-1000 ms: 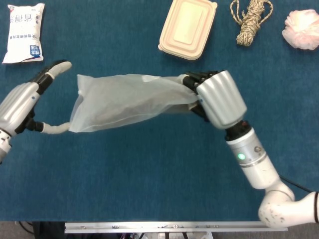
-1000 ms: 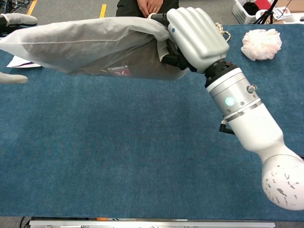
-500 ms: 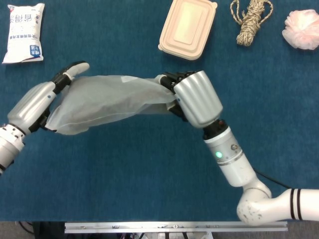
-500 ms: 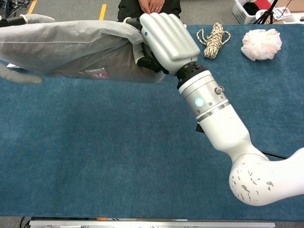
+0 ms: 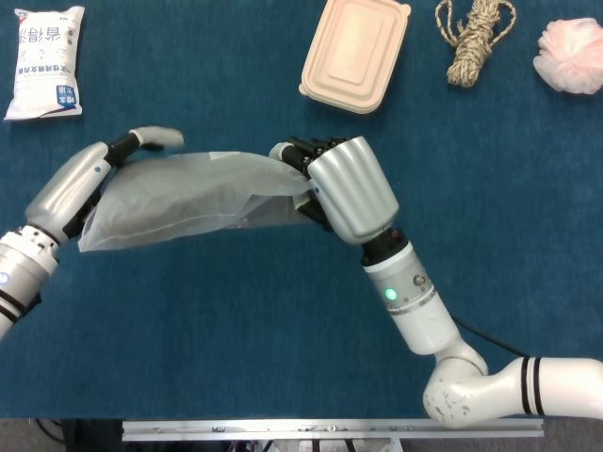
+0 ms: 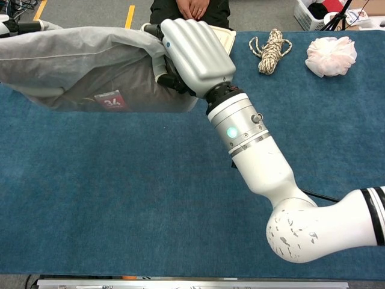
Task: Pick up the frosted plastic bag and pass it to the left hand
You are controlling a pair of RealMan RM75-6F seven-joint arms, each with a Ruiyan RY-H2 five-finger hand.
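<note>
The frosted plastic bag hangs stretched above the blue table, between my two hands. My right hand grips its bunched right end; the chest view shows the same hand clamped on the bag. My left hand is at the bag's left end. Its fingers curl over the bag's top edge, and the thumb is beneath the plastic. In the chest view the left fingers show behind the bag's top edge, and the thumb shows through the plastic. A red label shows through the plastic.
A white packet of disposable underwear lies at the far left. A beige lunch box, a coil of rope and a pink bath puff sit along the far edge. A person stands behind the table.
My right hand has carried the bag leftward. The left hand has come up around the bag's left end, and its fingers now curl over the top edge.
</note>
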